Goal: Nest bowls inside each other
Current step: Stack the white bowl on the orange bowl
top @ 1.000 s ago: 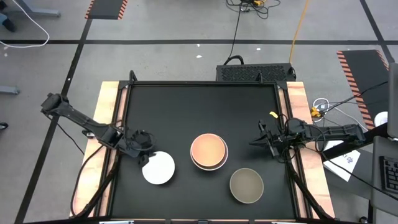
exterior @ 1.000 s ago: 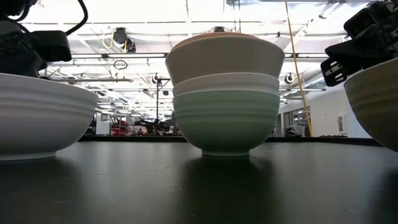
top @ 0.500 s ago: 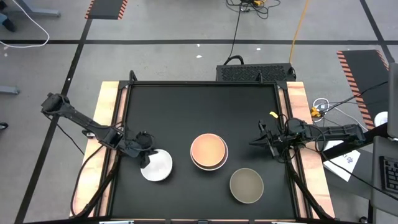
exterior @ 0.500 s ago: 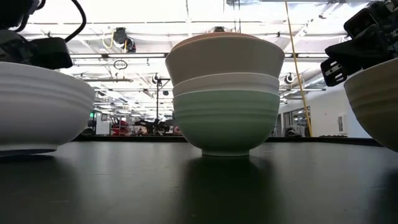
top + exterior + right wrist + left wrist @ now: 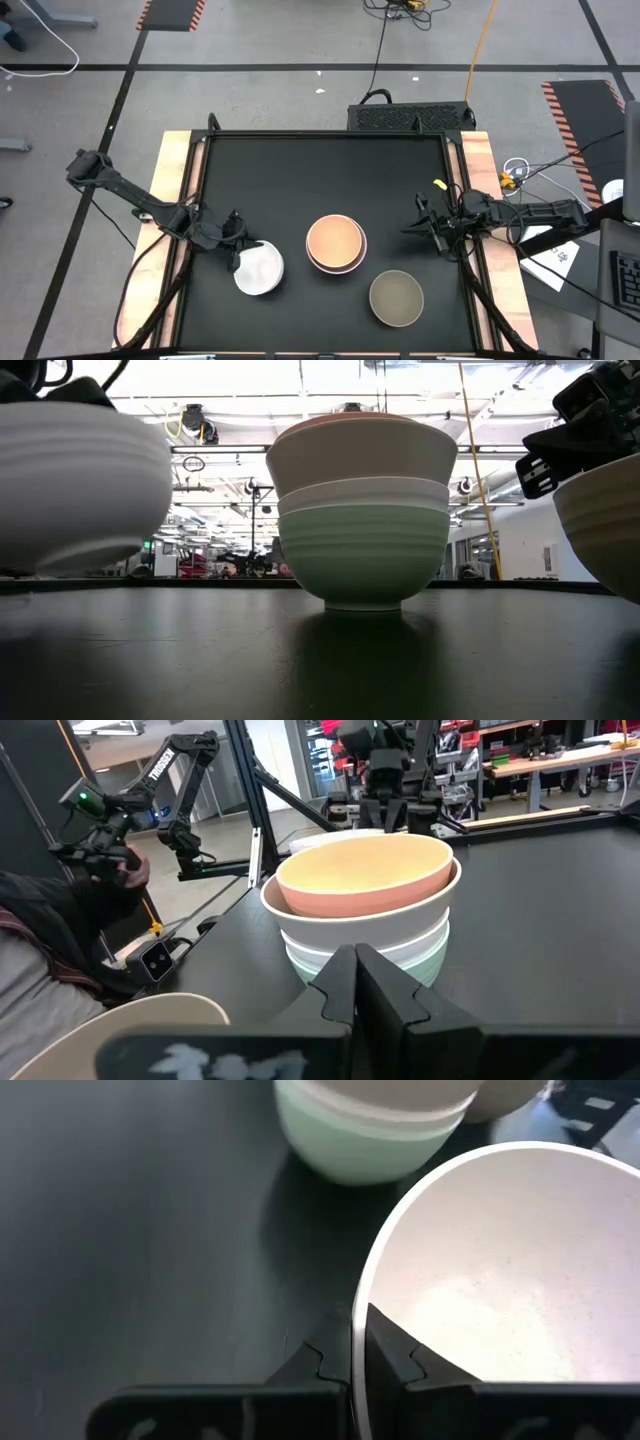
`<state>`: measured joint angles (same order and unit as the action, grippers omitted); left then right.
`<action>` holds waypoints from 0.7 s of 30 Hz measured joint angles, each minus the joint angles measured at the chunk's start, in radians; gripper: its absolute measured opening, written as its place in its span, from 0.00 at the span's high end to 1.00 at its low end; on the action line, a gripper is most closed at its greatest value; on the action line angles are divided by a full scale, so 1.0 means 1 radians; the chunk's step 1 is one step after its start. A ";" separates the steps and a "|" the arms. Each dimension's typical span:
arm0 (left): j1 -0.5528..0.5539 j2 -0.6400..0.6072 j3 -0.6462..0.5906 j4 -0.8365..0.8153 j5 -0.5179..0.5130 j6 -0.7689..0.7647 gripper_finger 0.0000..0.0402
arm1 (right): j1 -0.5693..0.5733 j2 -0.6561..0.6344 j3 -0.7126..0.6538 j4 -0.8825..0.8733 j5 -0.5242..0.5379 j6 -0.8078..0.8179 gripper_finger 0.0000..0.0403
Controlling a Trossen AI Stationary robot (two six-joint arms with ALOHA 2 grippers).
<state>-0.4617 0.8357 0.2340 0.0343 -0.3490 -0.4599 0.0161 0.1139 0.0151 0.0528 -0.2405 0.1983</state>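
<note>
My left gripper (image 5: 237,253) is shut on the rim of a white bowl (image 5: 260,270) at the table's near left. In the low view that white bowl (image 5: 80,485) hangs tilted above the black table top. A stack of bowls (image 5: 336,243) stands in the middle: coral-pink bowl (image 5: 360,455) on top, a white one under it, a mint-green bowl (image 5: 362,560) at the bottom on the table. An olive-tan bowl (image 5: 396,297) stands alone at the near right. My right gripper (image 5: 408,229) waits shut at the right edge, holding nothing. My left gripper pinches the white bowl's rim (image 5: 357,1325) on the side nearest the table's left edge, one finger (image 5: 400,1355) inside the bowl and the other finger (image 5: 318,1365) outside. The fingers slant down from the left. The bowl is tilted and lifted off the table.
Raised wooden rails (image 5: 176,200) run along the table's left and right sides. Bare black table (image 5: 320,170) lies behind the stack. Beyond the table's edge, the right wrist view shows a person's sleeve (image 5: 40,950) and another robot arm.
My left gripper has shut on the white bowl's rim, tipped downward and rolled. The bowl, flat on the table before, has tilted and come up off it, shifting slightly toward the stack.
</note>
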 joint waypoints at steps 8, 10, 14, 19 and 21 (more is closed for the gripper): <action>0.002 -0.090 0.000 -0.014 -0.052 0.109 0.99 | 0.000 0.000 0.000 0.000 0.000 0.023 1.00; 0.002 -0.127 0.000 -0.026 -0.060 0.129 0.99 | 0.000 0.000 0.000 0.000 0.000 0.023 1.00; 0.002 -0.205 0.000 -0.059 -0.080 0.165 0.99 | 0.000 0.000 0.000 0.000 0.000 0.022 1.00; 0.002 -0.280 0.000 -0.084 -0.130 0.199 0.99 | 0.000 0.000 0.000 0.000 0.000 0.022 1.00; 0.002 -0.297 0.000 -0.084 -0.132 0.217 0.99 | 0.000 0.000 0.000 0.000 0.000 0.022 1.00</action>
<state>-0.4599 0.5383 0.2340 -0.0502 -0.4809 -0.2426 0.0159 0.1139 0.0151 0.0528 -0.2405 0.2207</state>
